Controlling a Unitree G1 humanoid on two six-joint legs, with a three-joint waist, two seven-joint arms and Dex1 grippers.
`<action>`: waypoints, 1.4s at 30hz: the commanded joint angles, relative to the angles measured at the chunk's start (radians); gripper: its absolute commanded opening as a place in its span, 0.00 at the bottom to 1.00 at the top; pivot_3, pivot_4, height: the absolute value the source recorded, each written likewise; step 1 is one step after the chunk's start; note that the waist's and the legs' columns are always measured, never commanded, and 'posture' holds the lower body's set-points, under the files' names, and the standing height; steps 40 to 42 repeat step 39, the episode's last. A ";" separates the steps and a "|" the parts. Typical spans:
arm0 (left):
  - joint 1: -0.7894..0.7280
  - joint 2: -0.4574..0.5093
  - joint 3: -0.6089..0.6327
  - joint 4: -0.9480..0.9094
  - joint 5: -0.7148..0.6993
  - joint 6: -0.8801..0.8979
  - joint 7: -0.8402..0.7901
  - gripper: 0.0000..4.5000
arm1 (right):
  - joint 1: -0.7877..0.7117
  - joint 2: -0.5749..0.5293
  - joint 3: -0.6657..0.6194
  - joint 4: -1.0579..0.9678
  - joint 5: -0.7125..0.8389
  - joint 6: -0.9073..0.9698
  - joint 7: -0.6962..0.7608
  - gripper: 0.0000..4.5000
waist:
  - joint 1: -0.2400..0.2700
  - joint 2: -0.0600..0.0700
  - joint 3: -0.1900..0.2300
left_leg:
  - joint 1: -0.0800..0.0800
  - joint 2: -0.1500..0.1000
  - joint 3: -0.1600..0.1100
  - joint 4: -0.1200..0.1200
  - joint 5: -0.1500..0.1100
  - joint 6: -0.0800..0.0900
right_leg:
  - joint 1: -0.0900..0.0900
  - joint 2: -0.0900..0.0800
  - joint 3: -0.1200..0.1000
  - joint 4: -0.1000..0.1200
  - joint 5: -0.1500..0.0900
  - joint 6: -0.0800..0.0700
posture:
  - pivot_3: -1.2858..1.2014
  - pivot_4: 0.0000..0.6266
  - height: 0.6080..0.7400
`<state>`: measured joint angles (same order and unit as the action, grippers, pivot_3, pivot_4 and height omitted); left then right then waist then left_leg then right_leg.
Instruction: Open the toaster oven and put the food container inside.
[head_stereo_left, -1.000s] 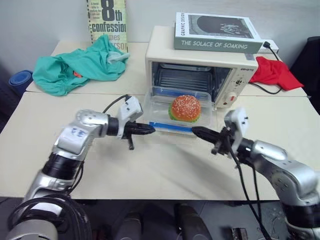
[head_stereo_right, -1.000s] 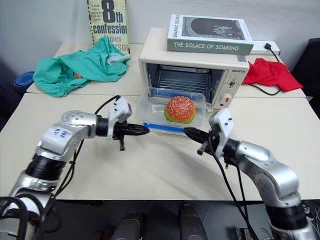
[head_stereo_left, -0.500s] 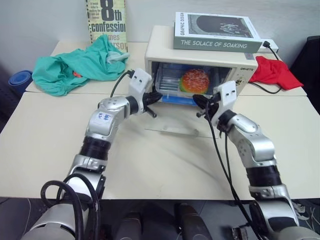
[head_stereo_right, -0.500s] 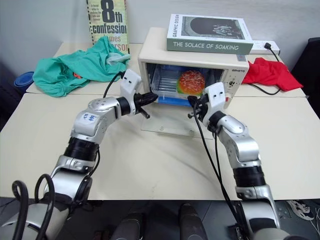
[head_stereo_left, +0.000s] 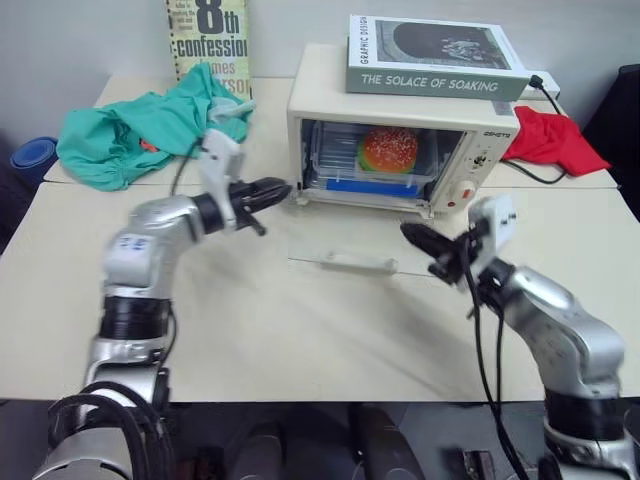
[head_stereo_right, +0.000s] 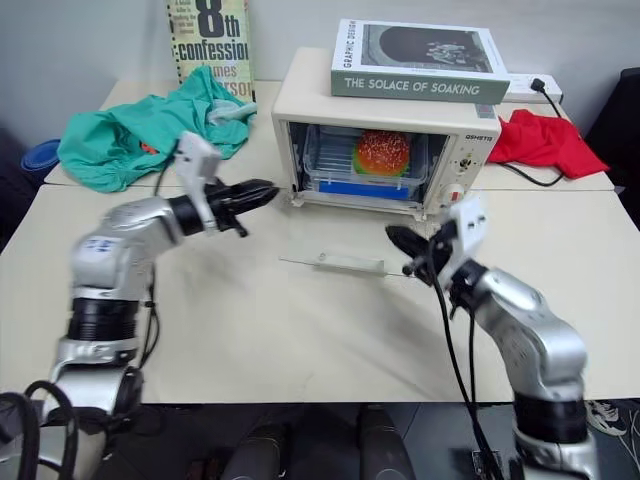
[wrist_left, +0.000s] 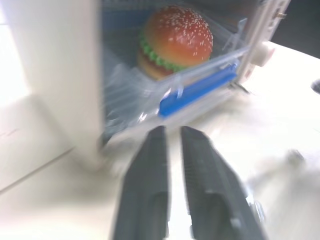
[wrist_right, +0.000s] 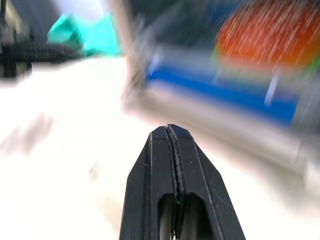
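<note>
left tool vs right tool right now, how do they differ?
Left tool: fingers slightly apart, beside the toaster oven's left front corner. Right tool: fingers shut, lower, near the lowered glass door's right end. Both are empty and aim inward; the food container sits inside.

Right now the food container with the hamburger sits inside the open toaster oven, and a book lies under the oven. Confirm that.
Not quite: the book lies on top of the toaster oven, as the left eye view shows. The food container with the hamburger does sit inside the open oven.

Food container inside open toaster oven
</note>
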<state>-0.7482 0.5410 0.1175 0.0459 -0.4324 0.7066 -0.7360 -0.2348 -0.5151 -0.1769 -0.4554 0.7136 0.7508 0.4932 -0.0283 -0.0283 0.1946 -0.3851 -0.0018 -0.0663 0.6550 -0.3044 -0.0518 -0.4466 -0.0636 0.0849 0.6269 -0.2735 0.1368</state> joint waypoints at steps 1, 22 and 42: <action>0.040 0.159 0.080 -0.169 -0.151 0.049 -0.208 0.43 | 0.149 -0.030 -0.030 -0.149 0.032 0.054 -0.030 0.00 | 0.000 0.000 0.000 | 0.001 0.000 -0.001 0.001 0.000 0.000 | 0.002 0.001 0.000 0.000 0.000 0.000 | 0.52 0.24 1.00; 0.031 0.400 0.026 -0.213 -0.188 0.004 -0.442 0.99 | -0.051 0.035 -0.045 0.048 -0.069 -0.044 -0.059 0.00 | -0.004 0.000 0.000 | 0.016 0.001 0.000 -0.004 0.000 0.002 | 0.016 0.002 0.000 -0.004 0.000 -0.003 | 0.52 0.24 1.00; -0.062 0.449 0.035 -0.026 -0.144 -0.076 -0.503 1.00 | -0.025 -0.567 -0.438 0.063 0.213 0.141 0.373 0.93 | -0.004 0.000 0.001 | 0.017 0.002 0.001 -0.004 -0.001 0.004 | 0.017 0.003 0.000 -0.005 0.000 -0.002 | 0.52 0.24 1.00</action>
